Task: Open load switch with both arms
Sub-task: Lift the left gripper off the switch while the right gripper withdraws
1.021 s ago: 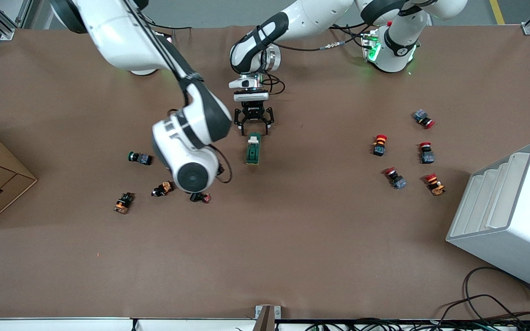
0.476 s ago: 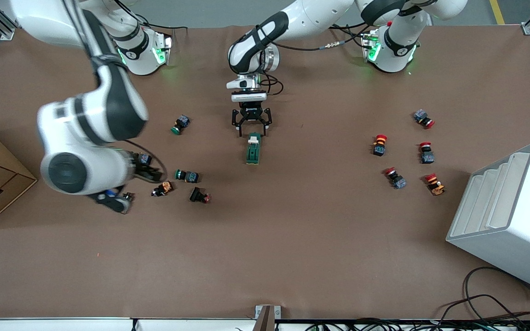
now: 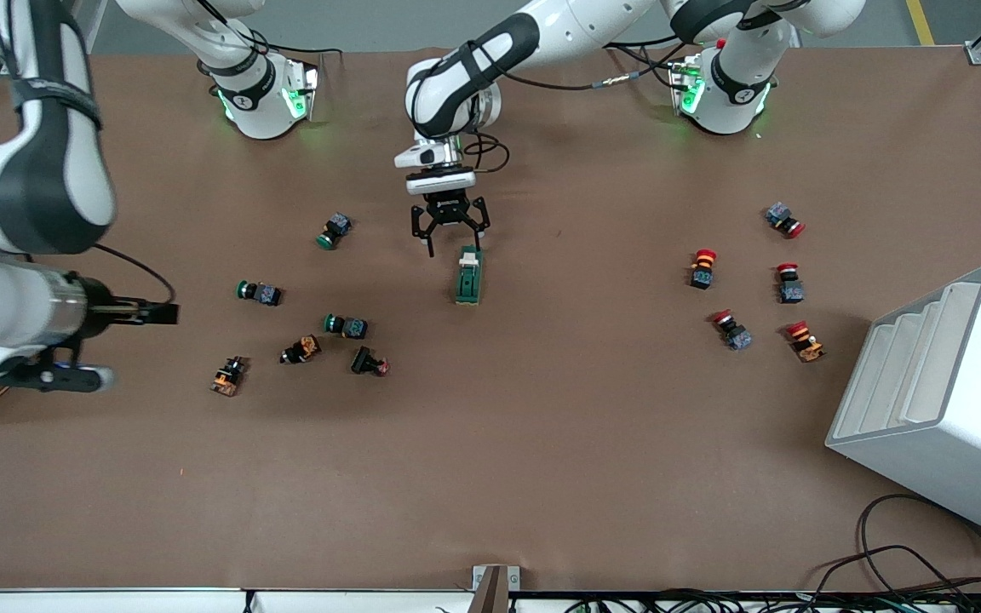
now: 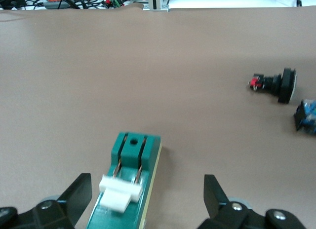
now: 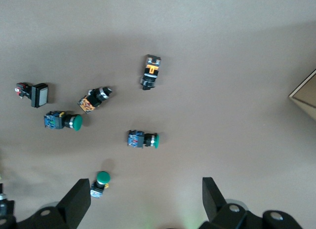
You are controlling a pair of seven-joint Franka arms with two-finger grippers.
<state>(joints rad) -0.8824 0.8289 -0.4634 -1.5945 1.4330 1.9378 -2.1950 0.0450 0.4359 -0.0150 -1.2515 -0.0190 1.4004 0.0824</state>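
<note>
On the brown worktop (image 3: 542, 443), front view: load switch (image 3: 468, 276), dark green with a white lever at the end nearest the left pincer (image 3: 448, 232). That pincer hangs just over the switch's lever end, fingers spread wide, gripping nothing. Toward the right arm's end of the worktop from it: a cluster of small push-buttons, among them a green-capped button (image 3: 333, 231) closest to the pincer and another green-capped one (image 3: 346, 324) nearer the camera. Toward the left arm's end, well apart: red-capped buttons (image 3: 702, 267) and a white tiered box (image 3: 950, 400). Right arm at the edge of the view, its pincer (image 3: 154, 313) raised over bare worktop beside the button cluster; whether its fingers are apart cannot be told from this view.

Left wrist view: switch (image 4: 126, 189) lying between the left pincer's (image 4: 147, 195) spread fingers (image 4: 78, 194), touched by neither; white lever (image 4: 121, 186) across its top. A black button with a red end (image 4: 274, 83) lies well apart.

Right wrist view: right pincer (image 5: 146, 199) released, fingers (image 5: 215, 194) wide, high above the buttons; a green-capped button (image 5: 142, 139) sits below it, an orange-marked one (image 5: 150, 71) near.
</note>
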